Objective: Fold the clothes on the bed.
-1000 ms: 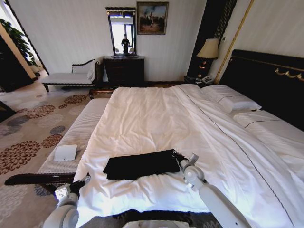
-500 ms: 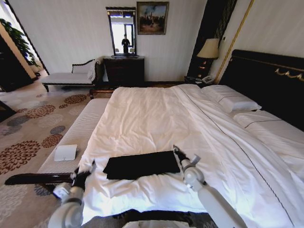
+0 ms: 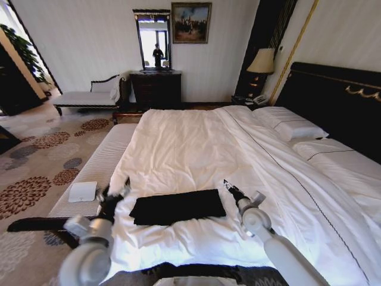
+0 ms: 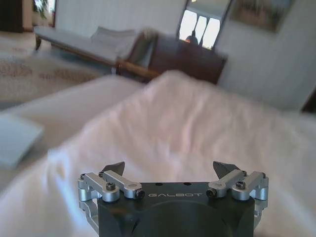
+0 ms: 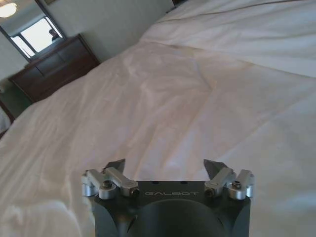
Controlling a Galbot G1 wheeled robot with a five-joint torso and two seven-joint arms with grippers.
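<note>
The black clothes (image 3: 177,206) lie folded into a flat wide rectangle near the foot of the white bed (image 3: 196,149). My left gripper (image 3: 116,192) hovers open just off the garment's left end, over the duvet's edge. My right gripper (image 3: 229,185) stands open just off the garment's right end, a little above the duvet. In the left wrist view the left gripper (image 4: 171,169) shows spread fingertips with white bedding beyond them. The right gripper (image 5: 164,166) is likewise spread over bare duvet in the right wrist view. Neither holds anything.
A pale striped bench (image 3: 98,167) runs along the bed's left side with a white box (image 3: 82,191) on it. White pillows (image 3: 292,128) and the dark headboard (image 3: 339,101) are at the right. A dark dresser (image 3: 156,88), mirror and chaise stand at the far wall. Patterned carpet lies left.
Both grippers have risen and moved away from me: the left from below the bed's corner up beside the garment's left end, the right off the garment's right edge. The clothes have not moved.
</note>
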